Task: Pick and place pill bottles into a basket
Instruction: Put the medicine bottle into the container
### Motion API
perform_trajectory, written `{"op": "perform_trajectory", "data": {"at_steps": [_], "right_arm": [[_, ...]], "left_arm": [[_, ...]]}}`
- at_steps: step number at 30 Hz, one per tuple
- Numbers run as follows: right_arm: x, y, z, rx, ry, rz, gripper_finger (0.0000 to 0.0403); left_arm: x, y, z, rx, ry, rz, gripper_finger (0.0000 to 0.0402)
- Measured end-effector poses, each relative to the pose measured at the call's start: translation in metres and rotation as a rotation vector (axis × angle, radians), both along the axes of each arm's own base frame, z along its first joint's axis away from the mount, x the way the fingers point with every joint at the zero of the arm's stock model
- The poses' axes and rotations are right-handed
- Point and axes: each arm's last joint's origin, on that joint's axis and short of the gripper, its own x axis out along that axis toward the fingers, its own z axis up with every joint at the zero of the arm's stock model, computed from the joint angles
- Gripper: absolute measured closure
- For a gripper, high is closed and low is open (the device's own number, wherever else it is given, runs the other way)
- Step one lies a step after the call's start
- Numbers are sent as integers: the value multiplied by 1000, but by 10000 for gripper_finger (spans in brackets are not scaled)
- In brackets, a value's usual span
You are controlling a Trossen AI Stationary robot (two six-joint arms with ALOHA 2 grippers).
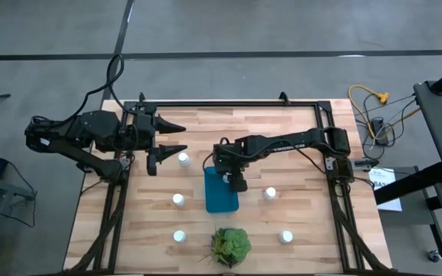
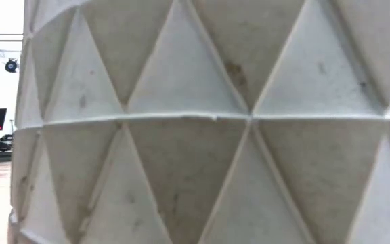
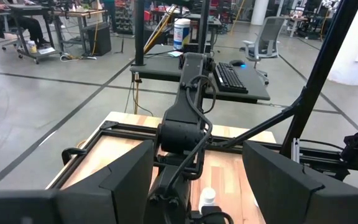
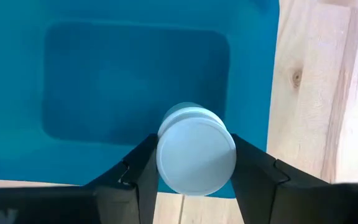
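Observation:
The teal basket (image 1: pixel 219 198) stands mid-table. My right gripper (image 1: pixel 235 181) hangs over the basket's far end, shut on a white pill bottle (image 4: pixel 196 155). The right wrist view looks down on the bottle's round cap, with the basket's inside (image 4: pixel 135 81) beneath it. Several more white bottles stand upright on the wood: one (image 1: pixel 183 159) near my left gripper, and others at the left (image 1: pixel 178 200), near left (image 1: pixel 179 236), right (image 1: pixel 269 194) and near right (image 1: pixel 285 237). My left gripper (image 1: pixel 175 138) is open and empty at the table's far left, pointing right. My right gripper pinches the bottle between its two fingers (image 4: pixel 143 169), one on each side of its upper part just under the cap (image 4: pixel 166 177). The fingers point down from above. The bottle is upright and lifted clear, above the basket's open inside.
A leafy green plant (image 1: pixel 230 245) stands at the near edge, just in front of the basket. Its white pot with a triangle pattern (image 2: pixel 195 122) fills the low view. A black frame (image 1: pixel 229 103) runs round the table's edges. The left wrist view shows my right arm (image 3: pixel 182 130) across the table.

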Motion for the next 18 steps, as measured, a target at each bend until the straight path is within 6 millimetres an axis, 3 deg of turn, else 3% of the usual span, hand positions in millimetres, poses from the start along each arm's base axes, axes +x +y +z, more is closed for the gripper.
{"op": "perform_trajectory", "data": {"at_steps": [14,18], "right_arm": [[1,-1,0,-25,-10,26,254],[0,-1,-1,-32,-4,32,233]], "left_arm": [[0,0,0,0,1,0,171],[0,0,0,-1,1,0,171]]}}
